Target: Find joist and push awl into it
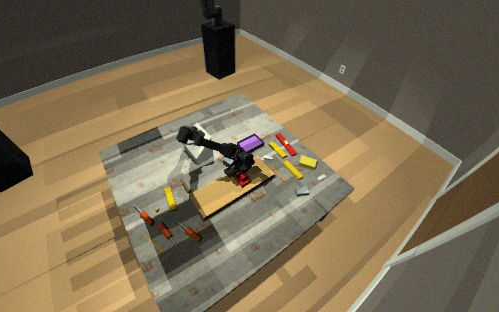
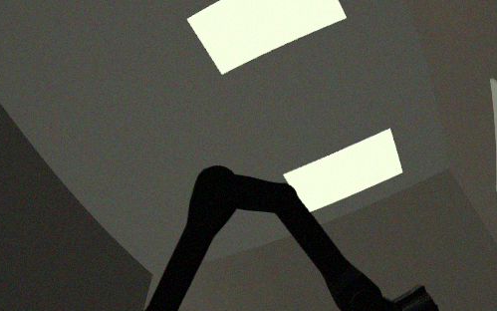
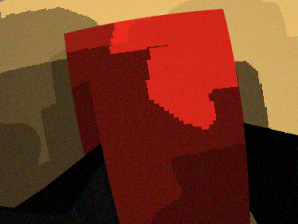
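Note:
The red stud finder (image 1: pixel 243 181) (image 3: pixel 195 65) is between the fingers of my gripper (image 1: pixel 237 173) (image 3: pixel 172 155), which is shut on it. It is at the tan floor panel (image 1: pixel 212 196) (image 3: pixel 270 45), right of the panel's middle in the top view; whether it touches the panel I cannot tell. The purple tray (image 1: pixel 250 143) stands behind the panel and looks empty. Three orange-handled tools with thin shafts lie at the left: one tool (image 1: pixel 146 217), a second tool (image 1: pixel 165 230) and a third tool (image 1: pixel 192 233). Which is the awl I cannot tell. No joist or hole shows.
A yellow block (image 1: pixel 170 198) lies left of the panel. To its right are yellow bars (image 1: pixel 293 170) (image 1: pixel 277 149), a red level-like bar (image 1: pixel 285 144), a yellow box (image 1: pixel 308 162) and a grey block (image 1: pixel 302 191). The exterior view shows my arm (image 2: pixel 211 199) against the ceiling.

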Available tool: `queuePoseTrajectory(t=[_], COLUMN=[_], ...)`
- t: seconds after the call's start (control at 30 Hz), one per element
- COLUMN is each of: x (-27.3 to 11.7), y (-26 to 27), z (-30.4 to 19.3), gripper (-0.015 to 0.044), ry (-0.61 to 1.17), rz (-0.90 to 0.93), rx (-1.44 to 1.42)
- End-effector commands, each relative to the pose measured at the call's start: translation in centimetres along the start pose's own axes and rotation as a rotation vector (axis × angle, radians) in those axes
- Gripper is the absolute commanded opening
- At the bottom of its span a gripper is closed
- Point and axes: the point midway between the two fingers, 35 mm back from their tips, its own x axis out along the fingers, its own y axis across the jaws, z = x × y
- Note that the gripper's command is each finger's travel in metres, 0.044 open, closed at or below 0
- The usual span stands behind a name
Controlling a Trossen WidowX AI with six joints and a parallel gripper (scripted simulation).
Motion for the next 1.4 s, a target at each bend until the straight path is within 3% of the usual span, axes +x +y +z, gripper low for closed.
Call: queuePoseTrajectory(t=[0.0, 1.37], x=[0.0, -0.2], y=[1.3, 11.1], z=[-0.1, 0.0], gripper=[0.0000, 0.0000], ry=[0.001, 0.000], rz=[0.002, 0.007], rx=[-0.002, 0.002])
